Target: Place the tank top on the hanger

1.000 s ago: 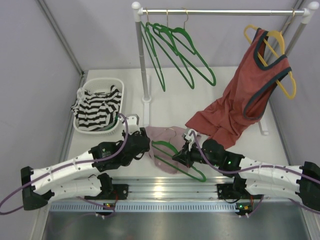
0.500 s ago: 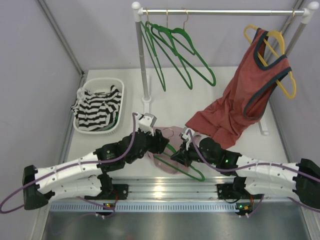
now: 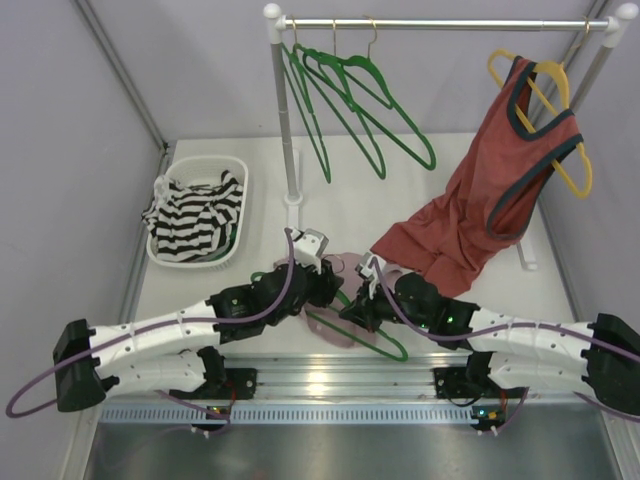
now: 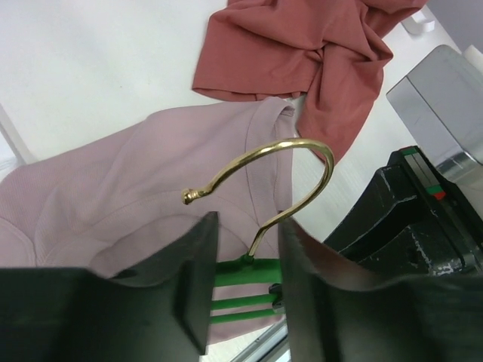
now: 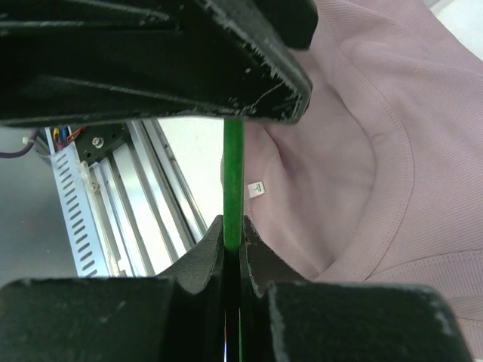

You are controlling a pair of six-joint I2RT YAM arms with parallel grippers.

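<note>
The dusty-pink tank top point(image 3: 336, 328) lies flat near the table's front edge, between my two grippers; it also shows in the left wrist view point(image 4: 136, 188) and the right wrist view point(image 5: 362, 113). A green hanger point(image 3: 378, 342) with a brass hook point(image 4: 302, 154) is held above it. My right gripper point(image 3: 358, 305) is shut on the hanger's thin green bar point(image 5: 234, 181). My left gripper point(image 3: 325, 280) is open, its jaws standing on either side of the hook's stem point(image 4: 245, 226), just above the hanger's green top point(image 4: 241, 268).
A rust-red top point(image 3: 490, 200) with dark trim hangs from a yellow hanger point(image 3: 560, 120) at the right and drapes onto the table. Three green hangers point(image 3: 350, 110) hang on the rail point(image 3: 440, 24). A white basket point(image 3: 165, 250) with a striped garment stands at the left. The rack's pole point(image 3: 287, 130) stands behind.
My left arm has swung to the right over the tank top, bringing its open gripper to the hanger's hook. My right gripper holds the hanger and has barely shifted.
</note>
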